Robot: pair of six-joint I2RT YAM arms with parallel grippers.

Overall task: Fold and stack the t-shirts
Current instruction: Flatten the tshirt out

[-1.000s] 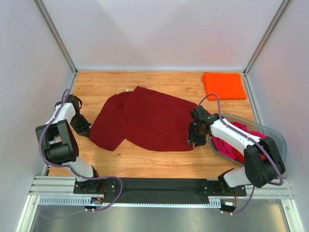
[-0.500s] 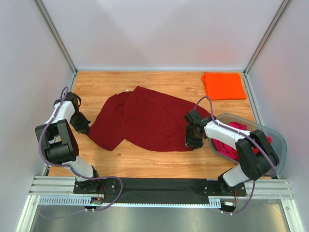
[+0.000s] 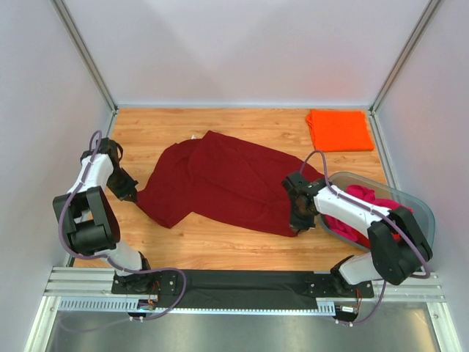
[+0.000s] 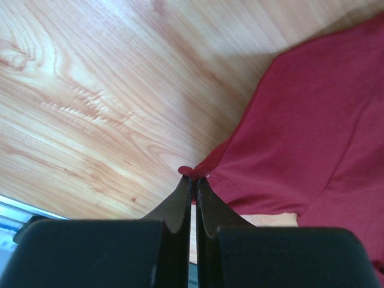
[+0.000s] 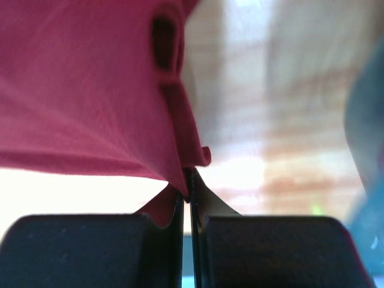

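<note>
A dark maroon t-shirt [image 3: 223, 182] lies spread across the middle of the wooden table. My left gripper [image 3: 129, 192] is shut on its left corner [image 4: 193, 172], the cloth pinched at the fingertips. At the shirt's right edge my right gripper [image 3: 299, 220] is shut on the hem [image 5: 192, 161], with cloth draped over the left finger. A folded bright orange t-shirt [image 3: 339, 129] rests at the back right corner. Magenta-pink and red t-shirts [image 3: 360, 213] are bunched in the tub on the right.
A grey translucent plastic tub [image 3: 421, 205] stands at the right edge, right behind my right arm. White walls with metal posts enclose the table on three sides. Bare wood [image 3: 146, 128] shows at the back left and along the front.
My right gripper has come down onto the maroon shirt's right edge and shut on it. That edge has been drawn slightly toward the front. The left gripper holds its corner as before.
</note>
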